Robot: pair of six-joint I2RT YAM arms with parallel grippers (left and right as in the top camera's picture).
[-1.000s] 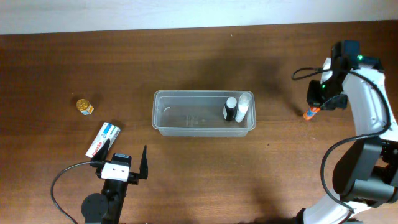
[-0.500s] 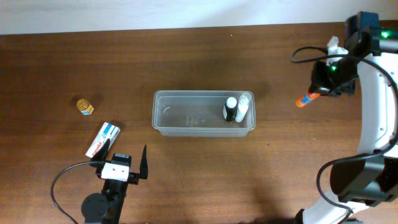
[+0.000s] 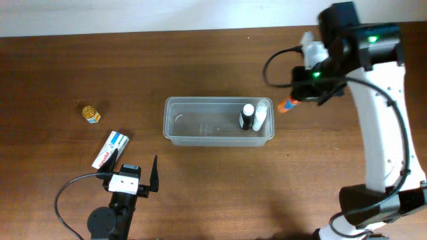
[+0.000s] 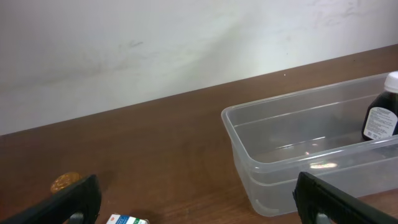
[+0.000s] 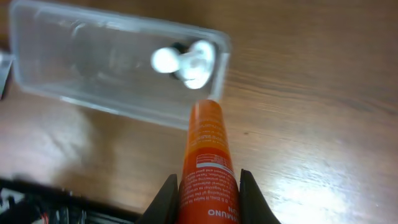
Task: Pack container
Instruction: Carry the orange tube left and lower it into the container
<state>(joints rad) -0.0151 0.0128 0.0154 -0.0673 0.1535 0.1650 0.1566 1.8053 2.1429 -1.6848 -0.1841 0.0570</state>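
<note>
The container (image 3: 200, 124), a clear shallow tub, lies mid-table with a dark bottle (image 3: 247, 117) and a white bottle (image 3: 261, 115) standing at its right end. My right gripper (image 3: 305, 96) hangs just right of the tub's right end, shut on an orange tube (image 3: 289, 104) that points toward it. In the right wrist view the orange tube (image 5: 207, 149) is pinched in that right gripper (image 5: 208, 186), with the container (image 5: 74, 62) beyond it. My left gripper (image 3: 131, 171) rests open near the front edge; in its own view the left gripper (image 4: 199, 205) holds nothing and faces the container (image 4: 280, 174).
A white and blue box (image 3: 111, 149) lies just ahead of the left gripper's left finger, and it shows in the left wrist view as the box (image 4: 127, 219). A small gold jar (image 3: 91, 114) stands further left. A pale wall runs behind the table.
My right arm has swung left from the table's right side, carrying the orange tube up to the container's right end. The left arm has not moved.
</note>
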